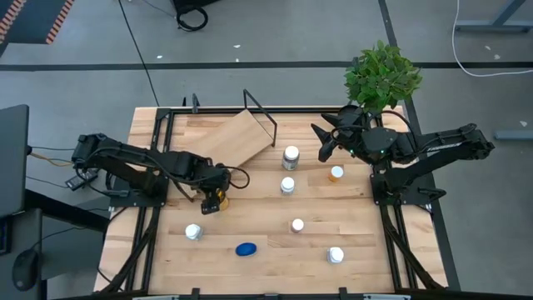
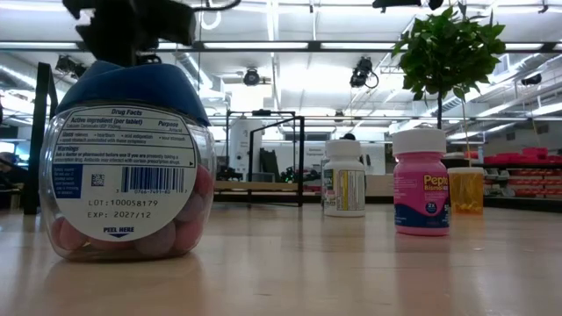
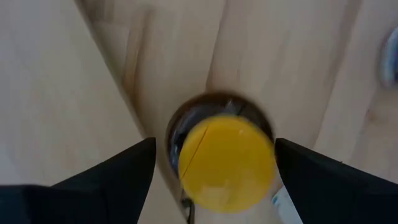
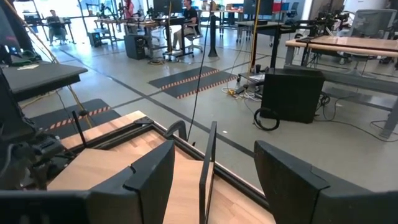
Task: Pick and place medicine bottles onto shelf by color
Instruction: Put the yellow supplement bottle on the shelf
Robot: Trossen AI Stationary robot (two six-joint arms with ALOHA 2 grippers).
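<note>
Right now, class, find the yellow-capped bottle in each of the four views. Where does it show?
High view: yellow-capped bottle under the left gripper.
Low view: not visible.
Left wrist view: centre, between the open fingers.
Right wrist view: not in it.
Shared landmark: the shelf.

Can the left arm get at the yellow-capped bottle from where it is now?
Probably yes. The left end effector is directly above the yellow-capped bottle, its open fingers on either side of the cap, with nothing between them.
</note>
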